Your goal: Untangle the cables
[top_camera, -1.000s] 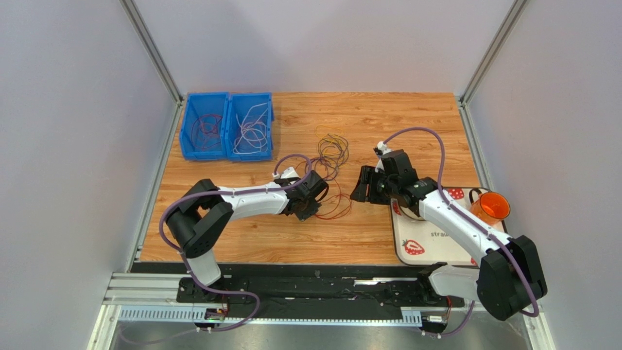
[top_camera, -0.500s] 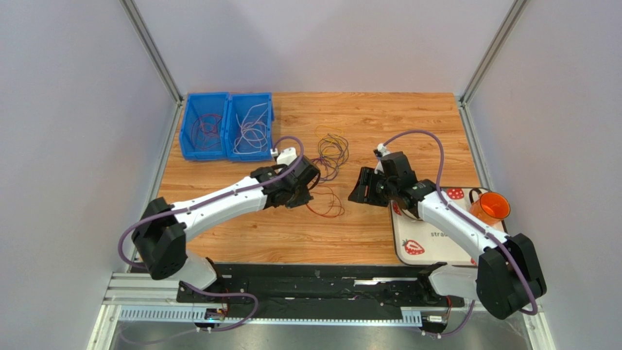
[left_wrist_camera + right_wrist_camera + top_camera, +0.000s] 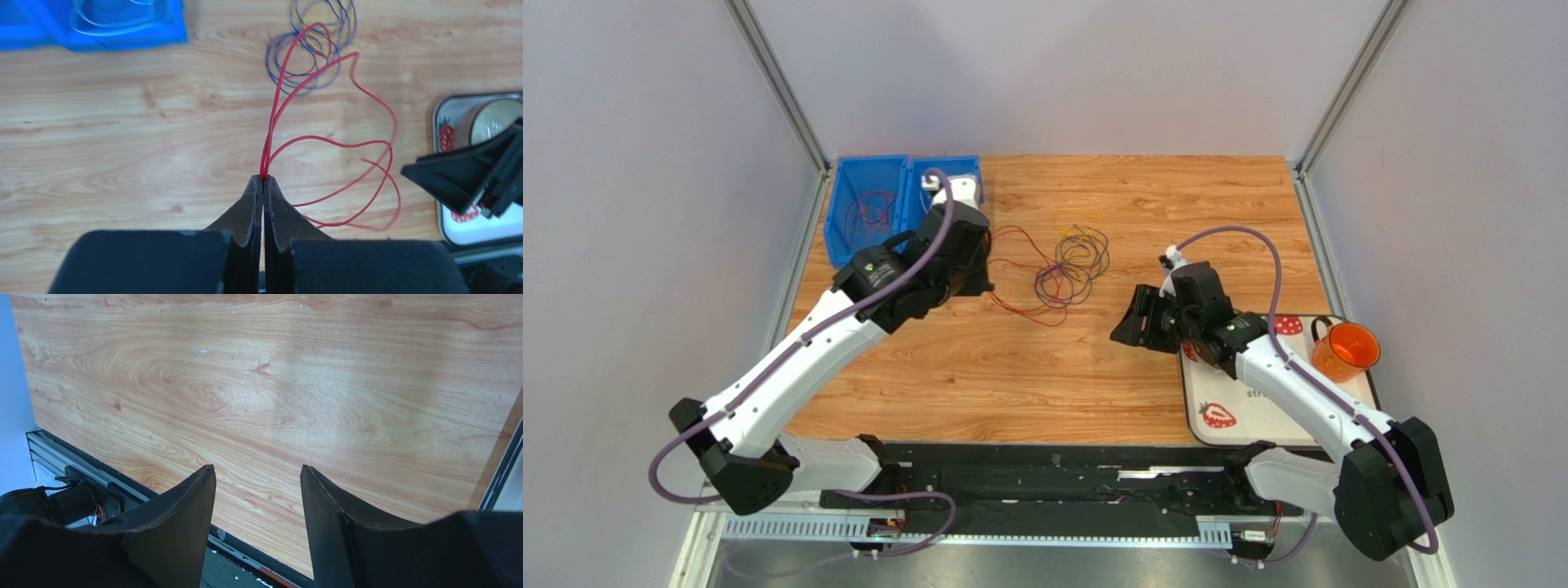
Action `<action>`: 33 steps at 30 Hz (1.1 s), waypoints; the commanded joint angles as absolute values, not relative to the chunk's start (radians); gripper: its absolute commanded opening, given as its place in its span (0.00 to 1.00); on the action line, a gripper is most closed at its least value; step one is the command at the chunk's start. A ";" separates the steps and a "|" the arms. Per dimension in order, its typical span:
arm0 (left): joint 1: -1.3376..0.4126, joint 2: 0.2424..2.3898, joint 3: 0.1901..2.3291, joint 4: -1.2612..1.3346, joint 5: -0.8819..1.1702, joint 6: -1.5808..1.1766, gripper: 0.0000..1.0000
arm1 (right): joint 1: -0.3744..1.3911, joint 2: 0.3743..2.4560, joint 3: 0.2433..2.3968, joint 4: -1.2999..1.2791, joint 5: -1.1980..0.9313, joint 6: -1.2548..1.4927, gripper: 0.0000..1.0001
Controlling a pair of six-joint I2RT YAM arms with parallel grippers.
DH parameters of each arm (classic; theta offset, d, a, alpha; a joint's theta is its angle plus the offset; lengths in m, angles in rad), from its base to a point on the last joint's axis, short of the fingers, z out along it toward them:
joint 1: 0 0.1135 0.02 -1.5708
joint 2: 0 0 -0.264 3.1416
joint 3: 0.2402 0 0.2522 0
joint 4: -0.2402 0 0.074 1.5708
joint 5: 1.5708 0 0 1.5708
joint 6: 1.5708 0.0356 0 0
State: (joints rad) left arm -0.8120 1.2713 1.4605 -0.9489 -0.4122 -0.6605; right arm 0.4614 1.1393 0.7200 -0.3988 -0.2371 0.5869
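The cables (image 3: 1071,263) lie as a small tangle of dark, yellow and purple loops mid-table, seen again as the tangle (image 3: 313,55) in the left wrist view. A red cable (image 3: 273,122) runs out of it, stretched leftward. My left gripper (image 3: 983,263) is raised beside the blue bins, and the left gripper (image 3: 264,177) is shut on the red cable's strands. My right gripper (image 3: 1127,325) hovers to the right of the tangle. The right gripper (image 3: 258,471) is open, with only bare wood between its fingers.
Two blue bins (image 3: 867,221) at the back left hold red and white wires; my left arm covers part of the right one. A white strawberry tray (image 3: 1259,423) with an orange cup (image 3: 1347,349) sits at the right front. Grey walls close in both sides.
My left arm has swung from the table's middle back and left toward the bins, drawing the red cable out of the tangle. The right gripper has drifted slightly nearer and stayed open.
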 commanded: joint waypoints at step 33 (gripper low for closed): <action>-0.311 1.135 1.635 -0.925 -0.199 -0.449 0.00 | 0.474 1.103 0.637 -0.356 -0.253 0.601 0.57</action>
State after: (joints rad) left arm -0.3668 1.1889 1.5562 -0.9424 -0.2329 -0.4355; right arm 0.4690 1.1221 0.6514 -0.3935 -0.2386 0.5911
